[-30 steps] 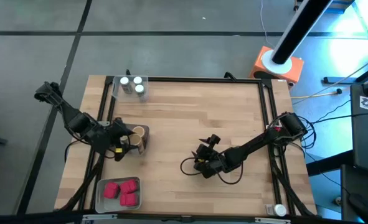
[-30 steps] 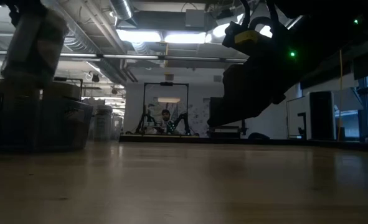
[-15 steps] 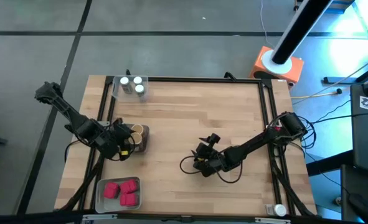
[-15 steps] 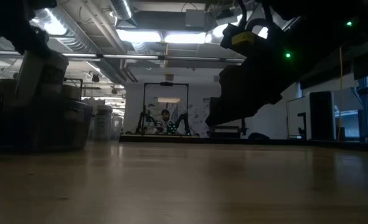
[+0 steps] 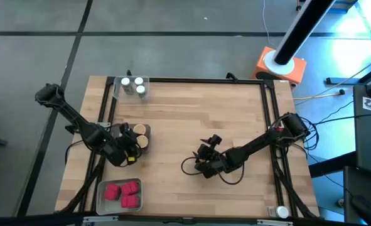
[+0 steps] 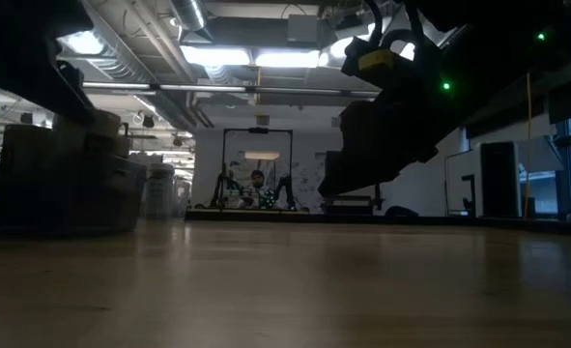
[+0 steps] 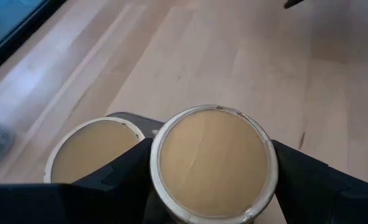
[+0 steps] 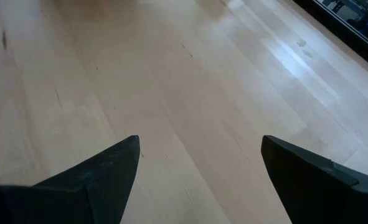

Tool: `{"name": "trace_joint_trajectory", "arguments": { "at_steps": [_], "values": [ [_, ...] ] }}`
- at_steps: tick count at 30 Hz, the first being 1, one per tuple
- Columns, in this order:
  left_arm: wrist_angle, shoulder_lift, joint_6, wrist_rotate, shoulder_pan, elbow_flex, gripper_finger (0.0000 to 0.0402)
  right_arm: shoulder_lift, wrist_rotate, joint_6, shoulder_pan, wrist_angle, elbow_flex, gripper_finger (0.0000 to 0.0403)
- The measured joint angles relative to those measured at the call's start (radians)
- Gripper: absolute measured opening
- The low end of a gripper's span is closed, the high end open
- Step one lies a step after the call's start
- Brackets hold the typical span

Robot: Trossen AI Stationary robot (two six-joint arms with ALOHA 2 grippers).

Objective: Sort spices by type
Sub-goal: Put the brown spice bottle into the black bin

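White-lidded jars and red boxes are sitting sorted in trays. The left gripper is clasping a tan-lidded jar beside another; the right gripper is hanging wide over bare surface.

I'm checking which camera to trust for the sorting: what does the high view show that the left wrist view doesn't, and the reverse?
Only the high view shows the white-lidded jars in their clear tray, the red boxes in the grey tray, and the right gripper, open over bare table. Only the left wrist view shows the left gripper's fingers flanking a tan-lidded jar, with a second tan-lidded jar alongside. Both show the tan lids and the wooden table.
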Motion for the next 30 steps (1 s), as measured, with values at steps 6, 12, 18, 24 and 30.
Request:
{"name": "trace_joint_trajectory", "arguments": {
  "at_steps": [6, 12, 18, 24, 30],
  "values": [
    [0.040, 0.022, 0.044, 0.008, 0.000, -0.001, 0.0258, 0.000, -0.002, 0.001, 0.001, 0.001, 0.000, 0.0335],
    [0.037, 0.022, 0.039, 0.012, 0.000, -0.001, 0.0258, 0.000, -0.009, 0.001, 0.001, 0.004, 0.000, 0.0335],
    [0.045, 0.021, 0.037, 0.011, 0.000, -0.018, 0.0288, 0.000, -0.020, 0.002, 0.002, 0.003, 0.000, 0.0335],
    [0.047, 0.020, 0.035, 0.020, 0.001, -0.020, 0.0301, 0.000, -0.021, 0.002, 0.002, 0.005, 0.000, 0.0335],
    [0.018, -0.007, 0.069, 0.071, 0.000, 0.023, 0.0304, 0.000, -0.021, 0.002, 0.002, 0.005, 0.000, 0.0335]
  ]
}}
